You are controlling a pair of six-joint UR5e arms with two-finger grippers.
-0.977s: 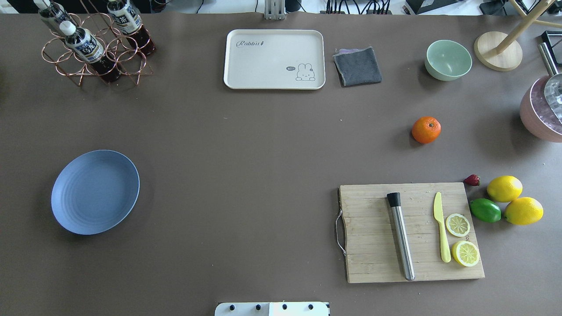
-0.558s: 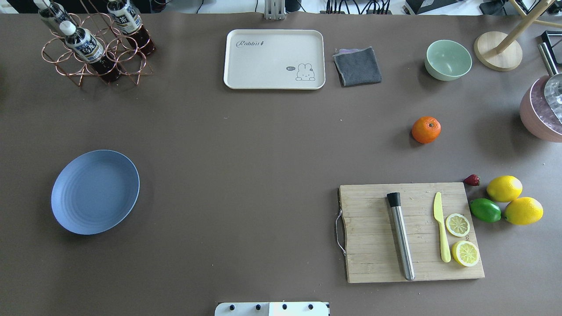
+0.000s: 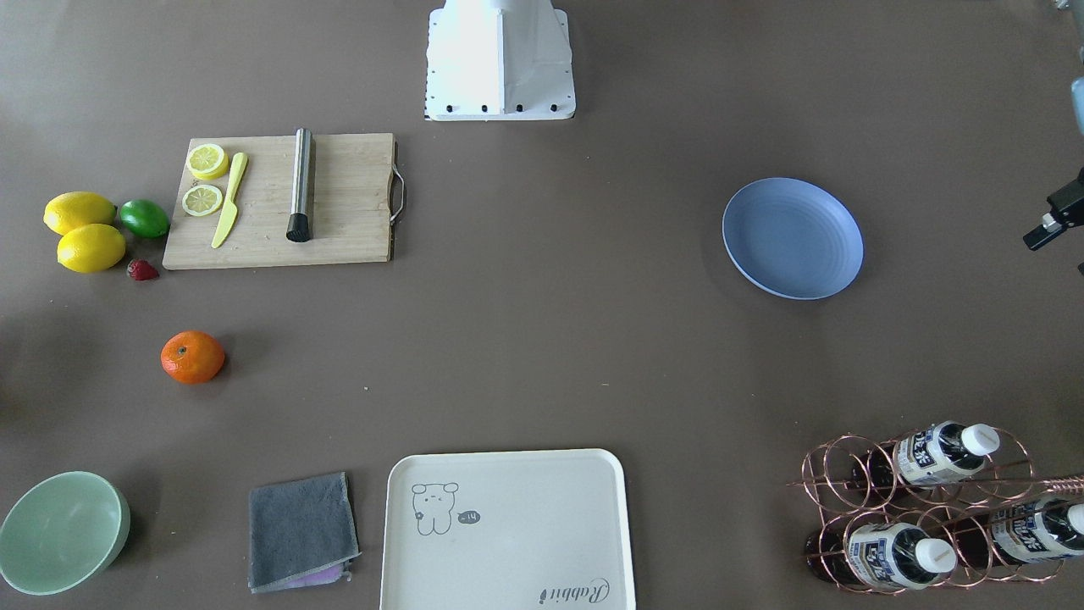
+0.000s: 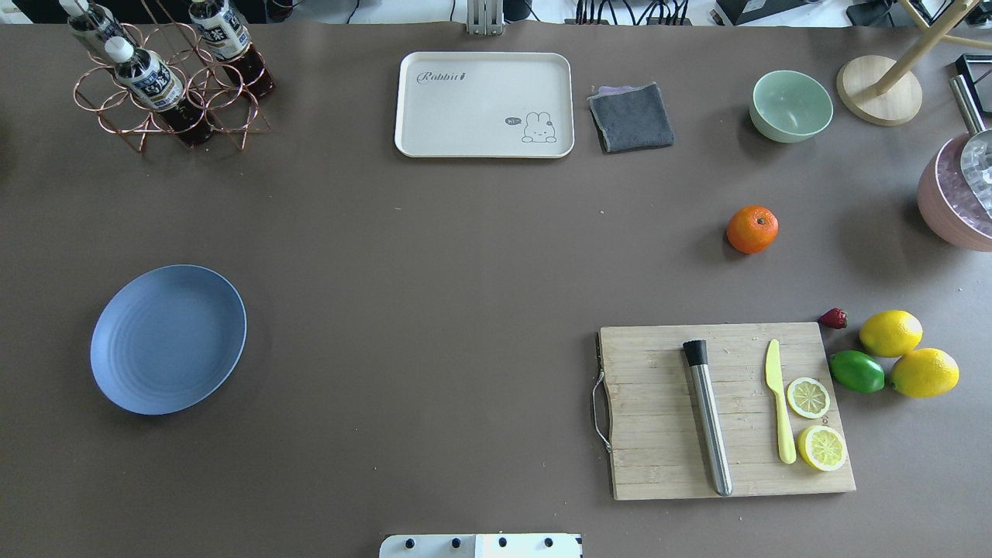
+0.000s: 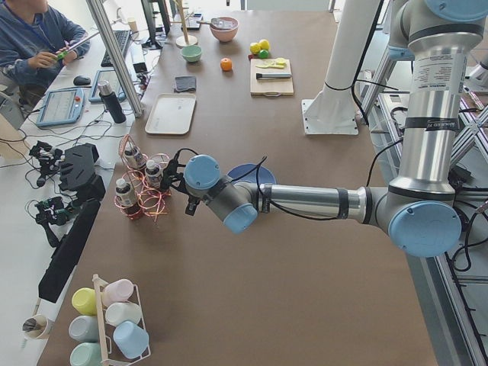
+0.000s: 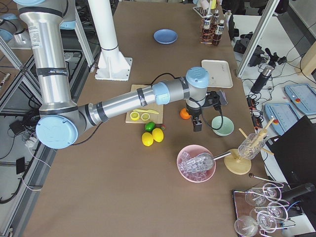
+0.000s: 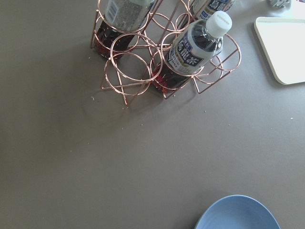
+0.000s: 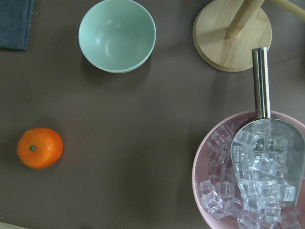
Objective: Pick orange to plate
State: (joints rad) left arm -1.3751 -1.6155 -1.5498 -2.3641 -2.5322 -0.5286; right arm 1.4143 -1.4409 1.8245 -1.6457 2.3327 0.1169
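The orange [image 4: 752, 229] sits alone on the brown table, right of centre and beyond the cutting board; it also shows low left in the right wrist view [image 8: 40, 148]. Far across on the left lies the blue plate [image 4: 168, 339], bare, its rim just showing in the left wrist view [image 7: 238, 214]. Neither gripper reaches the overhead view. My right gripper [image 6: 197, 123] hangs above the table between the orange [image 6: 183, 114] and the green bowl. My left gripper [image 5: 174, 177] hovers by the bottle rack, beyond the plate. Both are open.
Near the orange are a cutting board [image 4: 728, 411] with muddler, knife and lemon slices, two lemons [image 4: 891, 333], a lime [image 4: 856, 371], a strawberry, a green bowl [image 4: 791, 105] and a pink ice bowl [image 4: 957, 201]. A cream tray [image 4: 484, 105], grey cloth and copper bottle rack [image 4: 167, 77] line the far edge.
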